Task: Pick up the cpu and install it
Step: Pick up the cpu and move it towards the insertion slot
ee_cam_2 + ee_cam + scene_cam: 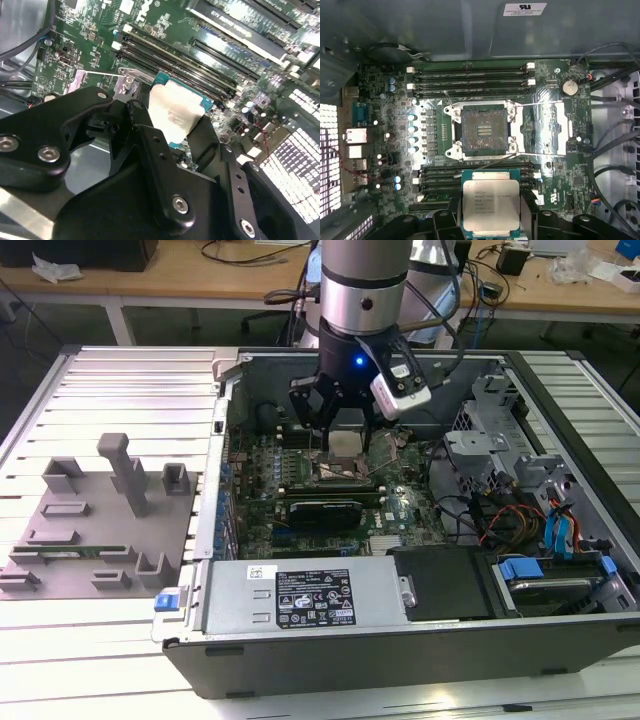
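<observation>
Black gripper fingers are clamped on opposite edges of the cpu (silver lid toward the wrist cameras), holding it clear above the green motherboard, near the open socket frame inside the computer case; not yet seated.

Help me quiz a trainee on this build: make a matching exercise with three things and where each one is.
Things:
1. chip
2. socket
3. grey block

Places:
A. outside the case, at the exterior view's left
B. held in the gripper, over the board
C. on the board, empty

Pairs: 1-B, 2-C, 3-A
</observation>
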Available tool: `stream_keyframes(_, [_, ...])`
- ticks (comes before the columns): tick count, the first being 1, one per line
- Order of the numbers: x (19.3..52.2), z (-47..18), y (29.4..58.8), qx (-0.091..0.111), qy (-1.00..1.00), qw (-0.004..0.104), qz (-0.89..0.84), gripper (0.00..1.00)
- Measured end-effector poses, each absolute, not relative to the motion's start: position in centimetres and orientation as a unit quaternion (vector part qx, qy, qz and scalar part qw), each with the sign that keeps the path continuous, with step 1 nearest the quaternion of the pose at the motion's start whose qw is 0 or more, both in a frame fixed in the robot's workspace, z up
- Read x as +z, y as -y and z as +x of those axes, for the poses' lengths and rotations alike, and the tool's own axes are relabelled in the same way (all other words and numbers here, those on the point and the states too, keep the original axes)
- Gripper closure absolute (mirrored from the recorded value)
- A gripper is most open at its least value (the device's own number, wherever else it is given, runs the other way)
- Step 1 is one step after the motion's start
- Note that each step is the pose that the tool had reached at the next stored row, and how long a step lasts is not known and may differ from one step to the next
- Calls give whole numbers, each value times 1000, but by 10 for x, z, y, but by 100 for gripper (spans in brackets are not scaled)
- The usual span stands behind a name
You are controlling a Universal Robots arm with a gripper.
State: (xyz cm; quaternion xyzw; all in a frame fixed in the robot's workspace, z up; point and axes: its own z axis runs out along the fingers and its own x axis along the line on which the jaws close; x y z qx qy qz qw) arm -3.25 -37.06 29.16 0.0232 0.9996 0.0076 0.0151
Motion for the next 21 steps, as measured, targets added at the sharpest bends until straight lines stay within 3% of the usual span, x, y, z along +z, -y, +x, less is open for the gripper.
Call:
stream_keyframes(16, [269,-28,345,8,-1000,15,4,45])
stream_keyframes(21, [262,-27,343,17,-1000,15,4,45])
